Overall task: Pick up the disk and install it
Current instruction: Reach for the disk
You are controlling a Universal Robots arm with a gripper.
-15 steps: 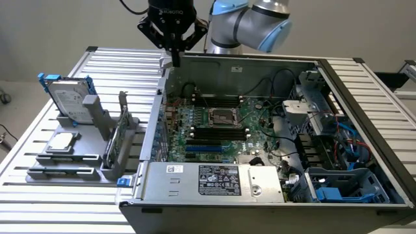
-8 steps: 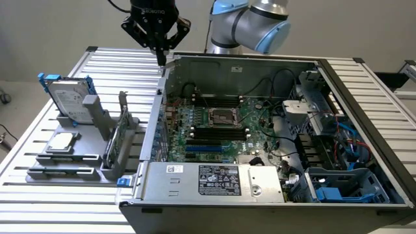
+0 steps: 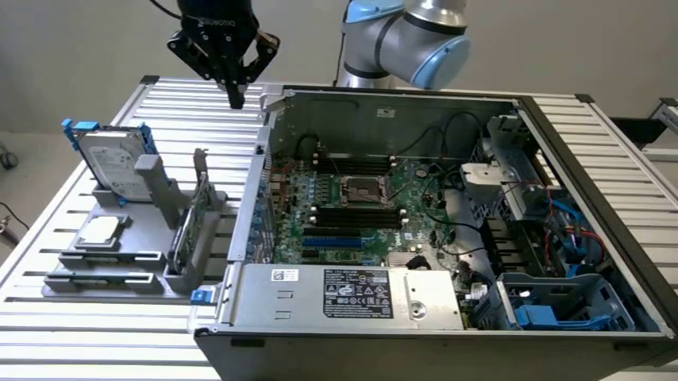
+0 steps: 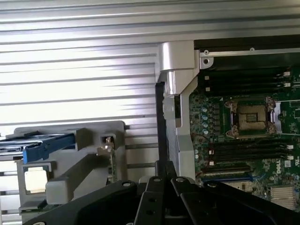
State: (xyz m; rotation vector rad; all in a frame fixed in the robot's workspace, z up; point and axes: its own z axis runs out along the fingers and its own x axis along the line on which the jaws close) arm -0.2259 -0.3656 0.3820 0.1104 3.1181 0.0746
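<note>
Silver disk (image 3: 111,163) standing in grey rack (image 3: 111,279), well apart from tool (image 3: 235,101) (seemingly closed, empty).

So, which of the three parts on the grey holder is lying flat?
The square silver chip; the disk and the green card stand on edge.

Robotics lab: open computer (image 3: 424,353), slatted aluminium table (image 3: 95,333)

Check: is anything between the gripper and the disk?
Nothing visible. The black gripper hangs over the ribbed metal table by the open computer case's corner. The silver-grey disk with blue rails stands in the grey holder toward the exterior view's left, with open air between them.
</note>
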